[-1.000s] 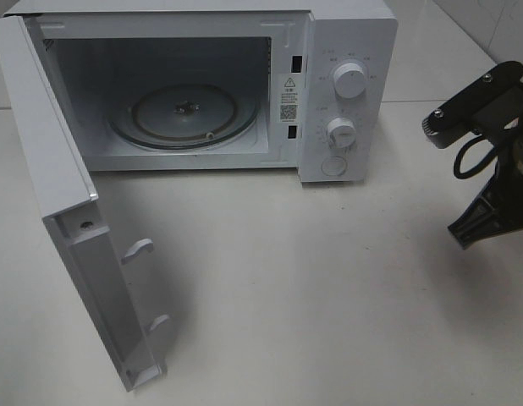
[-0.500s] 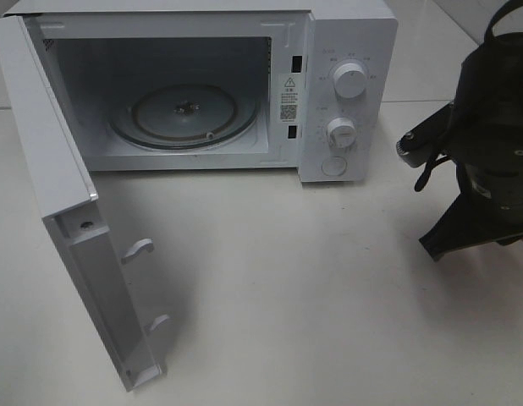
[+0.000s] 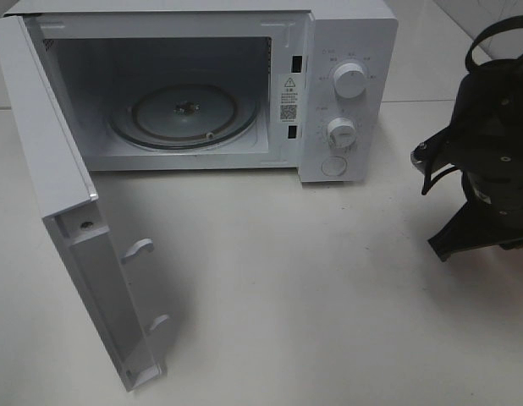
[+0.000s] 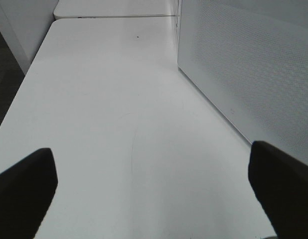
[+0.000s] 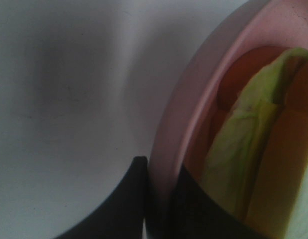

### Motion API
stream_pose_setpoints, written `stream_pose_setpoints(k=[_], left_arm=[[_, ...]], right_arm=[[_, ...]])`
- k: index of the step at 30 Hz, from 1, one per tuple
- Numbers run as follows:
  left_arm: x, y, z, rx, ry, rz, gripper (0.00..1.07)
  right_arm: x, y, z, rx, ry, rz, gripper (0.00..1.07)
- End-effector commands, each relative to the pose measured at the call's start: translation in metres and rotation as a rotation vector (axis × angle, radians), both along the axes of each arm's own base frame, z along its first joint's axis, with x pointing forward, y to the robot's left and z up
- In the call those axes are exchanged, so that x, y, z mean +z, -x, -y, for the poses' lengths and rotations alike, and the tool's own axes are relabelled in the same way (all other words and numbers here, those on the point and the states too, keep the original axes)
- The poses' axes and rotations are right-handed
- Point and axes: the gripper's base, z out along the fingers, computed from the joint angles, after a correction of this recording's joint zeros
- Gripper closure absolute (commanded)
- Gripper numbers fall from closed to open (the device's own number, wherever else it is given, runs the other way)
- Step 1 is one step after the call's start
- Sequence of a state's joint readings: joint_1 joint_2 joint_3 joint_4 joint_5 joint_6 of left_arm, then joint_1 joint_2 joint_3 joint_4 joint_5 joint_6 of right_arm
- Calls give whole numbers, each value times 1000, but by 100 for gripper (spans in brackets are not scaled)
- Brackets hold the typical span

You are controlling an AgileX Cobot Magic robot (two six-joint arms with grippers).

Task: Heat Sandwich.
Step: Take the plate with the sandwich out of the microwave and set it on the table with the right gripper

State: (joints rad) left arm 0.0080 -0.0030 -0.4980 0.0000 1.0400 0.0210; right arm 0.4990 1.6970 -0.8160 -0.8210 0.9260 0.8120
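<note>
Only right wrist view shows sandwich (image 5: 243, 164), tool (image 5: 159, 199) pinching pink plate (image 5: 194, 89) rim.

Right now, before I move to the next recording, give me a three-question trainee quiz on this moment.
1. True or false: the microwave door is shut.
2. The right gripper is clamped on: A) a dial B) the pink plate rim C) the door.
3. Fill in: the sandwich lies on the ____.

Key: 1 false; 2 B; 3 plate. The left gripper is open over bare table.
</note>
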Motion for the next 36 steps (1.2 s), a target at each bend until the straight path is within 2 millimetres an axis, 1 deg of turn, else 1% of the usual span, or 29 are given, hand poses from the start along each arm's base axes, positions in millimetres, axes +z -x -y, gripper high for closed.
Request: stream_pose_setpoints(k=[1, 2, 11, 17, 20, 22, 24, 29, 36], left_arm=[[-1, 4, 1, 0, 5, 27, 7], [-1, 4, 1, 0, 5, 27, 7], [-1, 4, 1, 0, 5, 27, 7], [-1, 4, 1, 0, 5, 27, 7], [-1, 4, 1, 0, 5, 27, 7], [-1, 4, 1, 0, 5, 27, 7], [-1, 4, 1, 0, 5, 27, 7], [-1, 4, 1, 0, 5, 27, 7], [-1, 4, 1, 0, 5, 27, 7]], right_arm=[[-8, -8, 9, -13, 42, -12, 102], [-8, -8, 9, -13, 42, -12, 102], [-33, -19, 20, -42, 49, -27, 102], [-44, -23, 26, -62, 56, -32, 102], [-55, -24, 26, -61, 57, -47, 101], [-57, -25, 26, -62, 53, -39, 101], [-63, -26, 25, -69, 47, -31, 100], [-71, -26, 25, -72, 57, -42, 99], [-72, -26, 25, -79, 56, -39, 97]])
